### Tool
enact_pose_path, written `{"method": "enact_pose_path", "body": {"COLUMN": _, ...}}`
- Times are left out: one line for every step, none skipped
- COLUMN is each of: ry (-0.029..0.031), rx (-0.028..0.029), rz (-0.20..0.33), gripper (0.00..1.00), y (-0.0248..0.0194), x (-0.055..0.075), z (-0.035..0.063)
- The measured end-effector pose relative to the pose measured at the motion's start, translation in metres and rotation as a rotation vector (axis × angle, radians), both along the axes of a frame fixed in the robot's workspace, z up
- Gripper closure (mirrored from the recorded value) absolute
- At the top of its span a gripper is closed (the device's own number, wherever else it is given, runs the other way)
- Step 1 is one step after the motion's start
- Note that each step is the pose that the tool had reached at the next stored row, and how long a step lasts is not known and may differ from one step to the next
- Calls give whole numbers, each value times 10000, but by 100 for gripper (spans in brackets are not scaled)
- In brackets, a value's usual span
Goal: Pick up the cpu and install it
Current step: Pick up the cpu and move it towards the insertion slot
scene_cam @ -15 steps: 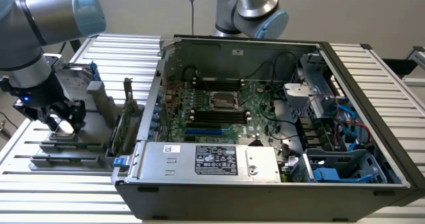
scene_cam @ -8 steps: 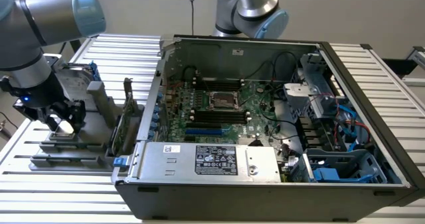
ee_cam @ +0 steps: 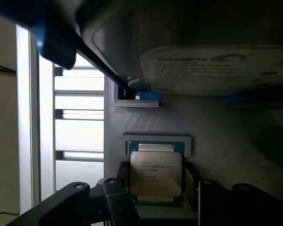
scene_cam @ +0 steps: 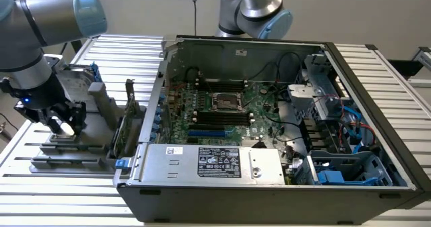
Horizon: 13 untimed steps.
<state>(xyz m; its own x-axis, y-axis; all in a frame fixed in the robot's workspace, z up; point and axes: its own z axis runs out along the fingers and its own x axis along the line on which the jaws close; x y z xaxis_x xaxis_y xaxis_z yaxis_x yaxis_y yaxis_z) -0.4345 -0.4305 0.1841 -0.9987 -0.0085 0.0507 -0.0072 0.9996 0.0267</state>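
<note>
The small, flat, silver-grey metal-topped cpu (ee_cam: 155, 170) lies directly between the open black fingers (ee_cam: 117, 197), which flank two opposite edges, not yet visibly clamping it.

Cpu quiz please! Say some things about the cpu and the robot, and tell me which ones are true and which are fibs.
1. The cpu lies flat with the jaws standing open on either side of it. True.
2. The cpu is already inside the computer case. False: it lies on the grey tray outside the case.
3. The case is open and its motherboard shows. True.
4. The gripper is reaching into the case. False: it is over the tray, at the exterior view's left of the case.
5. The hard drive rests on top of the cpu. False: they are apart.
</note>
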Motion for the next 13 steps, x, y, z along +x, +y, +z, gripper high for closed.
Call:
{"method": "enact_pose_path", "body": {"ry": -1, "rx": 1, "rz": 0, "gripper": 45, "y": 0, "x": 0, "z": 0}}
{"method": "enact_pose_path", "body": {"ry": -2, "rx": 2, "rz": 0, "gripper": 45, "y": 0, "x": 0, "z": 0}}
{"method": "enact_pose_path", "body": {"ry": -5, "rx": 3, "rz": 0, "gripper": 45, "y": 0, "x": 1, "z": 3}}
{"method": "enact_pose_path", "body": {"ry": -4, "rx": 3, "rz": 0, "gripper": 45, "y": 0, "x": 0, "z": 10}}
{"method": "enact_pose_path", "body": {"ry": -2, "rx": 1, "rz": 0, "gripper": 45, "y": 0, "x": 0, "z": 22}}
{"method": "enact_pose_path", "body": {"ry": 0, "rx": 0, "rz": 0, "gripper": 45, "y": 0, "x": 0, "z": 38}}
{"method": "enact_pose_path", "body": {"ry": -2, "rx": 1, "rz": 0, "gripper": 45, "y": 0, "x": 0, "z": 57}}
{"method": "enact_pose_path", "body": {"ry": -1, "rx": 1, "rz": 0, "gripper": 45, "y": 0, "x": 0, "z": 84}}
{"method": "enact_pose_path", "body": {"ry": -1, "rx": 1, "rz": 0, "gripper": 45, "y": 0, "x": 0, "z": 123}}
{"method": "enact_pose_path", "body": {"ry": 0, "rx": 0, "rz": 0, "gripper": 45, "y": 0, "x": 0, "z": 167}}
{"method": "enact_pose_path", "body": {"ry": -1, "rx": 1, "rz": 0, "gripper": 45, "y": 0, "x": 0, "z": 212}}
{"method": "enact_pose_path", "body": {"ry": -2, "rx": 1, "rz": 0, "gripper": 45, "y": 0, "x": 0, "z": 257}}
{"method": "enact_pose_path", "body": {"ry": 0, "rx": 0, "rz": 0, "gripper": 45, "y": 0, "x": 0, "z": 304}}
